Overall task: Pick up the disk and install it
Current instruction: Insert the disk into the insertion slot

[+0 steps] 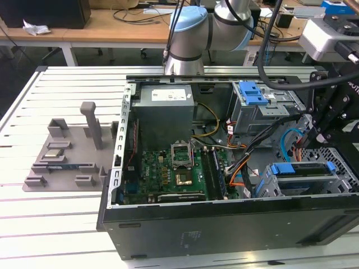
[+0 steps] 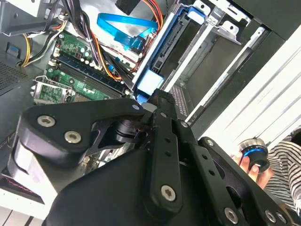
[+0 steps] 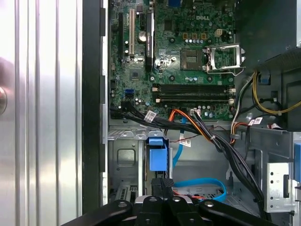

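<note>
While the disk (image 1: 305,174) is sitting on edge in the drive cage by the case's front corner, I am hovering just above it — fingers (image 3: 162,186) closed narrow — and pressing squarely would seat it best.

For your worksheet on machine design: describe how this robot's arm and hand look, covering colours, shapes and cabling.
In the exterior view, the arm has rounded silver-grey segments with pale blue joint caps, and black cables run alongside. In the second wrist view, the hand is matt black, built from flat bar linkages pinned with silver round-headed screws.
</note>
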Controlling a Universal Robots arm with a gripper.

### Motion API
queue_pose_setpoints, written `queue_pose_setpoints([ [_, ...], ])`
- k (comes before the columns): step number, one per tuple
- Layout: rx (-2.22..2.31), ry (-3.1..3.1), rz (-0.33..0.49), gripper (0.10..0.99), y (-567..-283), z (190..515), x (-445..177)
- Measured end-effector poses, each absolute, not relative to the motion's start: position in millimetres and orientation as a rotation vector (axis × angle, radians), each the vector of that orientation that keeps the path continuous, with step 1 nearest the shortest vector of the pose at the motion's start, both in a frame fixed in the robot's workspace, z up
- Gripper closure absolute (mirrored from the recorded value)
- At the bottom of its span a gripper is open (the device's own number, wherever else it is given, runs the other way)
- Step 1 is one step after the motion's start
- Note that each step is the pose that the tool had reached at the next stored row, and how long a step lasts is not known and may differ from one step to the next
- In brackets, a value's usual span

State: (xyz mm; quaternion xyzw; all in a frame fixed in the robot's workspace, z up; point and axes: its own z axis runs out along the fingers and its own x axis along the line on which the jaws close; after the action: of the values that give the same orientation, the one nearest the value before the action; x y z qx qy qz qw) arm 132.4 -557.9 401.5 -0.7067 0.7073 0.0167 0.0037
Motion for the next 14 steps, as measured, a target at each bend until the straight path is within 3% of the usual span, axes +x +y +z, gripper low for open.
queue_pose_setpoints([
  [14,-2.215,2.217,0.052,0.980,-557.6,424.8,132.5],
])
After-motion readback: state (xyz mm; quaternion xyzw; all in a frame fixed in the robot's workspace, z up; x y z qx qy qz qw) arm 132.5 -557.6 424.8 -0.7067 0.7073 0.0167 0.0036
